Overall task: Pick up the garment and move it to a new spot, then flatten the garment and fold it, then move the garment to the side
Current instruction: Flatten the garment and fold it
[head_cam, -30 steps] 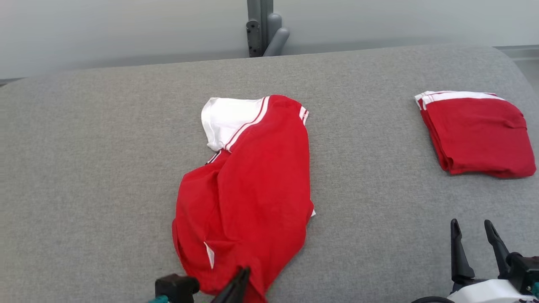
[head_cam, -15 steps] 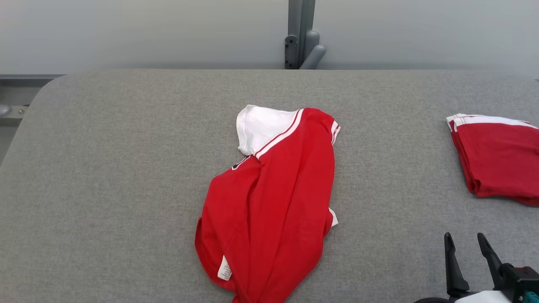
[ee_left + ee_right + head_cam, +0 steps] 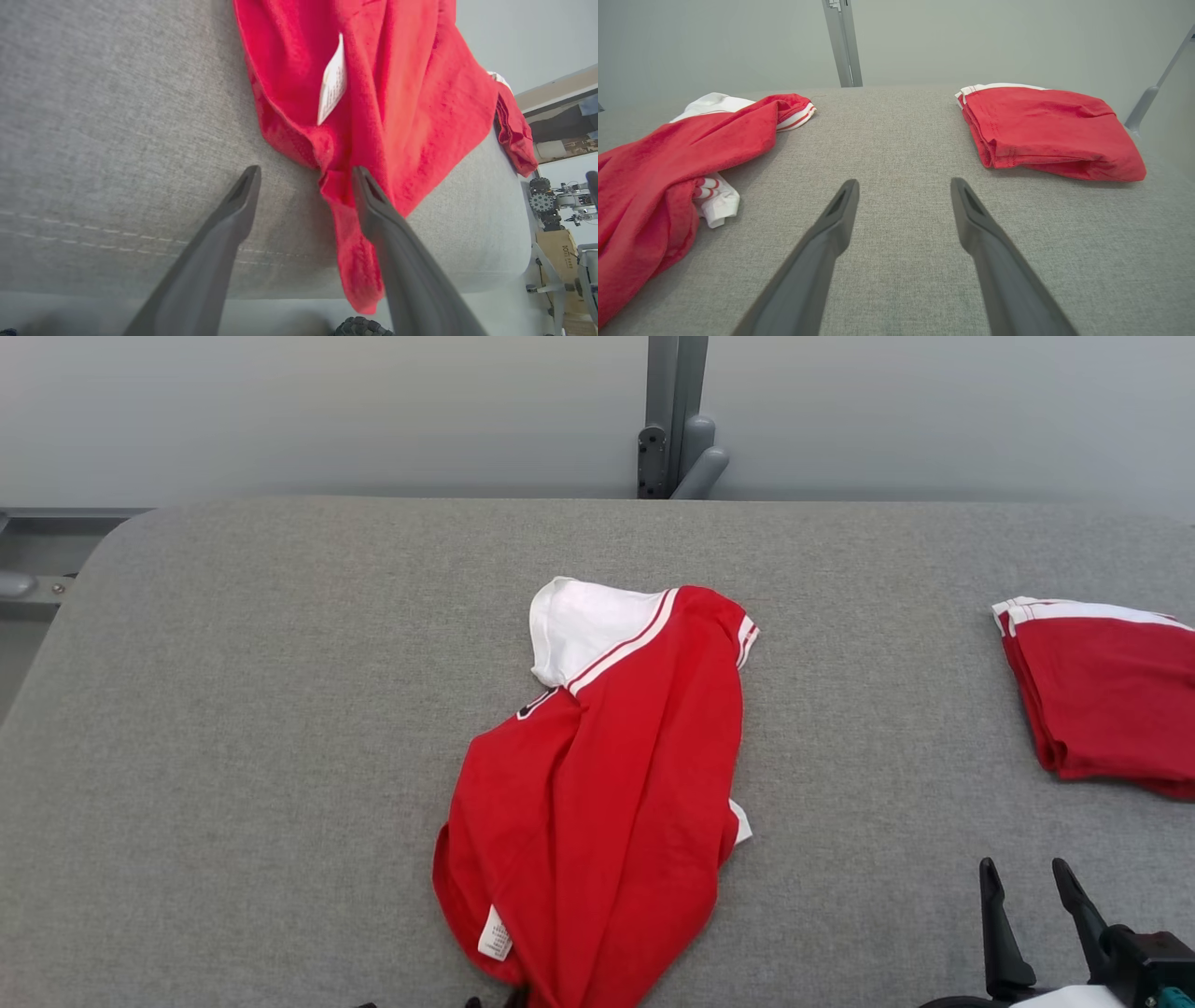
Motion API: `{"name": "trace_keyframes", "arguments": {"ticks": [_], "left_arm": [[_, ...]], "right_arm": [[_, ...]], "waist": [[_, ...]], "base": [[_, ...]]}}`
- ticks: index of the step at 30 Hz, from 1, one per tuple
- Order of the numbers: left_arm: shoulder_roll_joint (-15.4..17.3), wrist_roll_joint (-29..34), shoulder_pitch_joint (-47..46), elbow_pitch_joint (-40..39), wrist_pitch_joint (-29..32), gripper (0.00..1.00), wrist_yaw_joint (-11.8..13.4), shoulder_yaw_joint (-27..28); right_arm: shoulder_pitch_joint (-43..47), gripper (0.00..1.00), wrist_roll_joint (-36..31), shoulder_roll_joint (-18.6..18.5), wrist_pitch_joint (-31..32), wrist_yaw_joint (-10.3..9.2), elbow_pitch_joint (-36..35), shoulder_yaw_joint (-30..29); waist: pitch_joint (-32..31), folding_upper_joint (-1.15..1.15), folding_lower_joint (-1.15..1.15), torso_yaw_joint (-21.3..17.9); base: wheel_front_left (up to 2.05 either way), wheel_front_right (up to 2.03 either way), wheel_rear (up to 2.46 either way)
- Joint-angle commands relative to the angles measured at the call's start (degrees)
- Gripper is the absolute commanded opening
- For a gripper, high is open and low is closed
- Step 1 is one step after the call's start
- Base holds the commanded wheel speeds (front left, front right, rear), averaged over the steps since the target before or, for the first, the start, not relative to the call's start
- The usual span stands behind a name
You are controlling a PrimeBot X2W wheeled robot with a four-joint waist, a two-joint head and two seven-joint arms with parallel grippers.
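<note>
Crumpled garment (image 3: 597, 784) lying mid-way along the counter (image 3: 233, 709), hem dangling off near edge, left fingers (image 3: 236, 205) gaping open astride it, right fingers (image 3: 826, 233) open, hovering near-right; flattening probably beginning, calling for 2 corner grips.

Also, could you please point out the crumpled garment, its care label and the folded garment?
crumpled garment (image 3: 616, 784), head view, on its red middle.
care label (image 3: 495, 933), head view, on the white tag's middle.
folded garment (image 3: 1045, 126), right wrist view, on its red top layer.
</note>
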Motion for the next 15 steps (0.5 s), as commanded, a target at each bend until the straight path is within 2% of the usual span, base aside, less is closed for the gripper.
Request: {"name": "trace_keyframes", "arguments": {"ticks": [1,4,7,11,15], "left_arm": [[0.0,-1.1,1.5,-0.5,-0.3,1.0,0.1,1.6],[0.8,-2.9,1.6,-1.9,-0.4,1.0,1.3,7.1],[1.6,-1.9,0.3,-2.3,-0.4,1.0,2.9,9.8],[2.6,-0.1,-2.8,-1.3,0.2,1.0,4.5,10.1],[2.2,1.0,-5.6,0.2,1.4,1.0,4.8,9.3]], "right_arm": [[0.5,1.0,0.2,-0.2,-0.1,-0.08,0.1,0.0],[0.5,1.0,0.3,-0.2,-0.1,-0.08,0.0,-0.2],[0.4,1.0,0.3,-0.1,-0.1,-0.08,0.0,-0.2],[-0.5,1.0,0.1,-0.1,-0.1,-0.08,0.1,0.1],[-1.2,1.0,-0.2,-0.1,-0.1,-0.08,0.1,0.3]], "waist": [[0.1,0.01,0.0,-0.1],[0.4,0.01,0.0,-0.1],[0.6,0.01,0.0,0.0],[1.0,0.01,0.0,-0.1],[1.3,0.01,0.0,-0.4]], "base": [[0.0,0.0,0.0],[0.0,0.0,0.0],[0.0,0.0,0.0],[0.0,0.0,0.0],[0.0,0.0,0.0]]}}
